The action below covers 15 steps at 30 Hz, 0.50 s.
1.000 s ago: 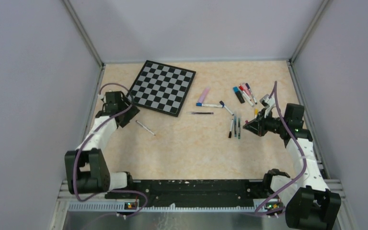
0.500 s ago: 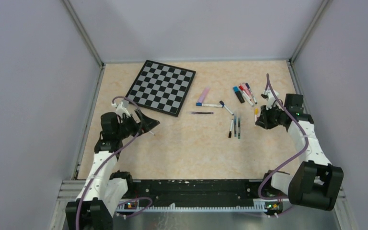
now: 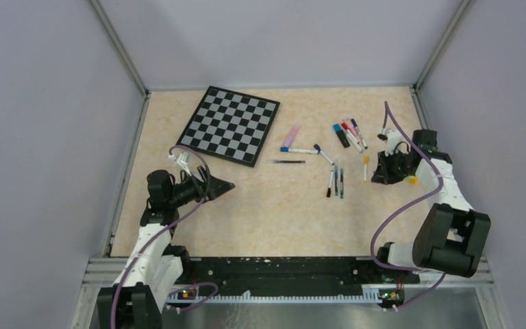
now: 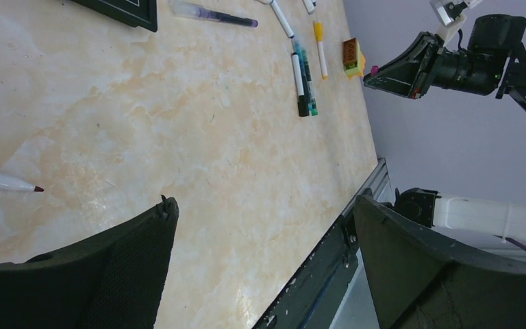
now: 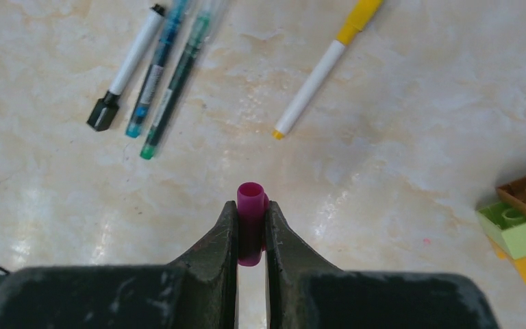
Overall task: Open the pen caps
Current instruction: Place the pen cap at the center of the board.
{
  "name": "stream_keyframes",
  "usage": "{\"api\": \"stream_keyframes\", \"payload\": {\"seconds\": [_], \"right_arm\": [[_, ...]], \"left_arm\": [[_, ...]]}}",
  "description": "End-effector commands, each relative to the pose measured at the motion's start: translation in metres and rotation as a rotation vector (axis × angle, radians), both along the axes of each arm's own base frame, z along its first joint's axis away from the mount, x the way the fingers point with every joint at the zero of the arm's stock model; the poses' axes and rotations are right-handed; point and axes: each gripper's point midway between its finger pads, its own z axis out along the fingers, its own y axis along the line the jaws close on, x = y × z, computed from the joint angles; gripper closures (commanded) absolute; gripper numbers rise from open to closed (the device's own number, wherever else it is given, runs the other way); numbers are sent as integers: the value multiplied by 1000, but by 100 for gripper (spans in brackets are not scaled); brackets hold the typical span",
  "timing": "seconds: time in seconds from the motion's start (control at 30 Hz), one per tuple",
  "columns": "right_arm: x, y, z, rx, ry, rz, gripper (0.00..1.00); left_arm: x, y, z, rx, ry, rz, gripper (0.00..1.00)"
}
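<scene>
Nearest the arm bases, the left gripper (image 4: 266, 204) hangs released, its black jaws spread wide above the beige marbled counter (image 4: 198, 157) with nothing between them. Close beside one finger lies a thin white pen (image 4: 0, 179) with its dark-red tip uncapped. Over on the right, the right gripper (image 5: 251, 209) is clenched on a short magenta plastic cap (image 5: 250, 194), a stubby tube whose open round mouth pokes out past the fingertips. Beyond the cap lies a white pen with a yellow cap (image 5: 315, 75), and to its left three pens lie side by side: a white pen with a black cap (image 5: 127, 68), a blue-teal pen (image 5: 152, 79) and a green pen (image 5: 178, 75). The print on the blue-teal barrel is too blurred to read. Off to the right sits a stack of brown, light-green and yellow-orange toy bricks (image 5: 520, 226). Farther back lie a white pen with a blue cap (image 3: 300, 149), a pale purple pen (image 3: 290, 136) and a cluster of capped markers (image 3: 349, 134), blue, black and red caps among them. At the far left rests the black-and-white chessboard (image 3: 231, 125).
</scene>
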Motion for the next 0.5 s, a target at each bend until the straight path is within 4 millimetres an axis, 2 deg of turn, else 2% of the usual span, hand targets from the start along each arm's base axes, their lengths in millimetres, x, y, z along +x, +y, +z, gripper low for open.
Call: {"api": "stream_keyframes", "payload": {"seconds": [0.0,0.13,0.27,0.33,0.47], "right_arm": [[-12,36,24,130,-29,219,99],[-42,76,14,106,10,457,98],[-60,121,2,64,43,656,97],[-63,137,1,63,58,715,97],[-54,168,-7,6,62,772,97]], "left_arm": [[-2,-5,10,-15,-93,-47,1],[-1,-6,12,9,-111,-56,1],[-1,-7,11,31,-110,-51,1],[0,-7,10,40,-98,-38,1],[9,1,1,98,-64,36,1]]}}
